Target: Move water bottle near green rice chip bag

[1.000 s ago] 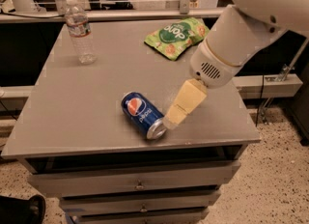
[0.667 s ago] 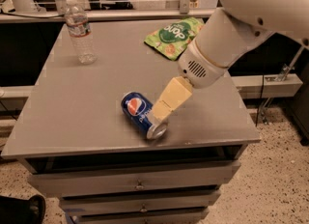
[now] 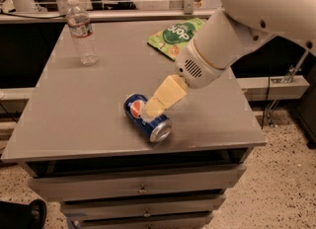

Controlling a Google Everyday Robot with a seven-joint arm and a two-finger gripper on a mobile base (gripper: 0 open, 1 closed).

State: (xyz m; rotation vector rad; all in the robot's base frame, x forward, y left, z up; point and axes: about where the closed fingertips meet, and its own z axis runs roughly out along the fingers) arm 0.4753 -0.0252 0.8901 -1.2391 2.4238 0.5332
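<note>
**Camera view.** The water bottle [image 3: 81,34] stands upright at the far left corner of the grey surface [image 3: 84,109], with nothing touching it. The green rice chip bag [image 3: 174,36] lies flat at the far edge, right of centre, well apart from the bottle. The pincer [image 3: 149,110] points down and leftward, with its tip over a blue Pepsi can [image 3: 148,118] lying on its side near the front edge. Whether the pincer touches the can cannot be told, but the pincer is wide open. No object is visibly held.

Risks, as judged:
- A sweep from here towards the front could roll the can off the front edge.
- The tall bottle could topple if struck high.
</note>
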